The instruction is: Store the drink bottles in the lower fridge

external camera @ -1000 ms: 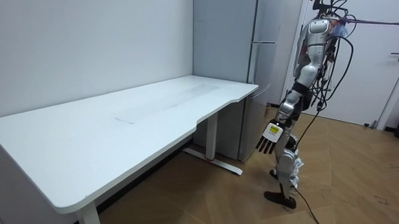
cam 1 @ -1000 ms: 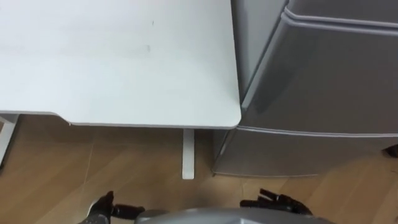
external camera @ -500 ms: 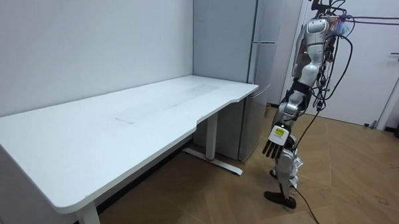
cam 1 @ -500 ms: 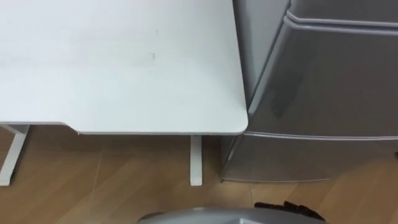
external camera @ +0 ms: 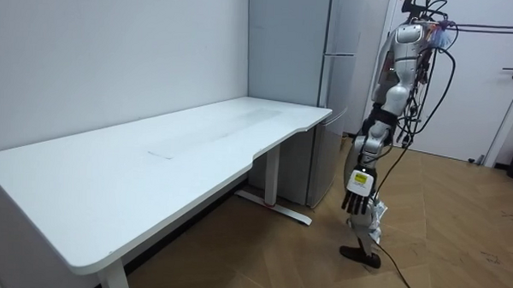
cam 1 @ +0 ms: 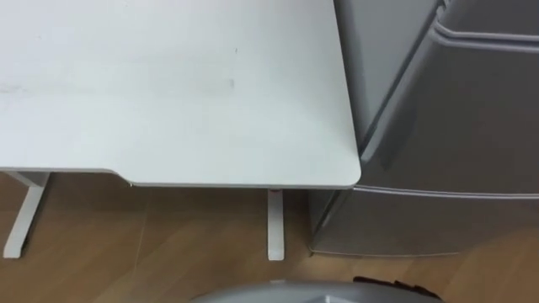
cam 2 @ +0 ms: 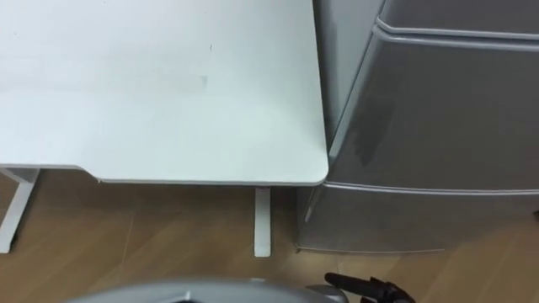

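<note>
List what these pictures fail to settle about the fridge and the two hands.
Fridge inside: hidden in every view, as it stands shut.
Right hand: cut off by the lower edge of both eye views, so its grip cannot be told.
Left hand: small in the room view, hanging by the leg with its back to the camera, so the palm side is hidden.

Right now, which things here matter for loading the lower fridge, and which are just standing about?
For the job:
- fridge, doors shut
- left hand, hanging open beside the leg
- right hand, low in front of the robot

Just standing about:
- desk, white, right beside the fridge
- door, white, behind the robot
- floor, wooden
</note>
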Motion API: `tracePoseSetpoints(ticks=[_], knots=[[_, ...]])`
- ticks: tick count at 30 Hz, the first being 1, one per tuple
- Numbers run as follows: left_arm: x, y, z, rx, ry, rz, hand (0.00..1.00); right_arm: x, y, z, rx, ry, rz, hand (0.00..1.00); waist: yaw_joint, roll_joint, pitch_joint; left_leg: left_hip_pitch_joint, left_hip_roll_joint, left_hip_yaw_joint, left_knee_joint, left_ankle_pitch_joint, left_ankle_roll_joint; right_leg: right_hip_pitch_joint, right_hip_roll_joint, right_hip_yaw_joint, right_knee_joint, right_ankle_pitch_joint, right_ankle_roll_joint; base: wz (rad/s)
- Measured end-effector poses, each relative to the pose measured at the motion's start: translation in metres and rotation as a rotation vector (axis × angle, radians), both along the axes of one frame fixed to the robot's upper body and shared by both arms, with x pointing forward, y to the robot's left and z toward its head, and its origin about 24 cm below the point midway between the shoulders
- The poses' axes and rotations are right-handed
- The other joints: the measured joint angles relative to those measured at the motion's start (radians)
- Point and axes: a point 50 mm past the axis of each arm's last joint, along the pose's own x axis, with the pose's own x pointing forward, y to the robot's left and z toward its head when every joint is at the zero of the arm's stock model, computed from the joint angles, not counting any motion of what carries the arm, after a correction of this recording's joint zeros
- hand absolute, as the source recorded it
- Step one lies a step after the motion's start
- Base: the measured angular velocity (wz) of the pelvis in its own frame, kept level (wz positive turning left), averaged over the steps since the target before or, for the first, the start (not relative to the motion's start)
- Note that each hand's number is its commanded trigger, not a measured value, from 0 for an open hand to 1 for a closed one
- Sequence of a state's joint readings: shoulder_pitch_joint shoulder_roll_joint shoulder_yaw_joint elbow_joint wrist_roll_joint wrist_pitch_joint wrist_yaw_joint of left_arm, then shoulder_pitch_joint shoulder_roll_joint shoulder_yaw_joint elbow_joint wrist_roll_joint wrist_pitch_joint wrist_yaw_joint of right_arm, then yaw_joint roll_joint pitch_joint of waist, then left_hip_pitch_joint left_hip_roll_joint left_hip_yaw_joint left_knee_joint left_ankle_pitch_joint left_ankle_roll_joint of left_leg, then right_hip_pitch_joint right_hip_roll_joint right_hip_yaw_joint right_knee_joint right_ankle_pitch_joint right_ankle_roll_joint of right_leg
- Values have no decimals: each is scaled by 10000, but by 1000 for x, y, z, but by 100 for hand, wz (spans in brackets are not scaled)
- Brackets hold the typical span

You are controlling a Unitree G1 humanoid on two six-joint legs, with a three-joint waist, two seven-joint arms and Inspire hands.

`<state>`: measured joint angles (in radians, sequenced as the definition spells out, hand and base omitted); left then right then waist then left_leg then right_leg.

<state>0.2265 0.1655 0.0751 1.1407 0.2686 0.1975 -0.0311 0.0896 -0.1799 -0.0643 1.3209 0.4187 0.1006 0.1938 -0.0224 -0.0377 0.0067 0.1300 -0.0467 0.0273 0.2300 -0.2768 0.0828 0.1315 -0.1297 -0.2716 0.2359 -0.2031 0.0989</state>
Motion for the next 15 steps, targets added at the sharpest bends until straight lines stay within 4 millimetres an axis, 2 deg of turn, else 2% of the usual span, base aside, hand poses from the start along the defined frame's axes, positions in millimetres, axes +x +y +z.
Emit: tracePoseSetpoints(ticks=[5, 9, 15], knots=[[-3, 0, 0, 4, 95, -71, 0, -1, 0, 0, -52, 68, -29, 0, 9, 7, -4, 9, 27, -33, -21, -8, -18, 73, 56, 23, -137, 23, -12, 0], [-1, -1, 0, -6, 94, -88, 0, -1, 0, 0, -18, 118, -72, 0, 16, 3, -4, 17, 36, -33, -25, -8, -21, 79, 93, 250, -167, 40, -18, 0], [3, 0, 0, 56, 154, -379, 0, -2, 0, 0, 17, 129, -143, 0, 3, -3, -7, 14, 35, -32, -57, -6, -23, 75, 100, 258, -194, 42, -18, 0]])
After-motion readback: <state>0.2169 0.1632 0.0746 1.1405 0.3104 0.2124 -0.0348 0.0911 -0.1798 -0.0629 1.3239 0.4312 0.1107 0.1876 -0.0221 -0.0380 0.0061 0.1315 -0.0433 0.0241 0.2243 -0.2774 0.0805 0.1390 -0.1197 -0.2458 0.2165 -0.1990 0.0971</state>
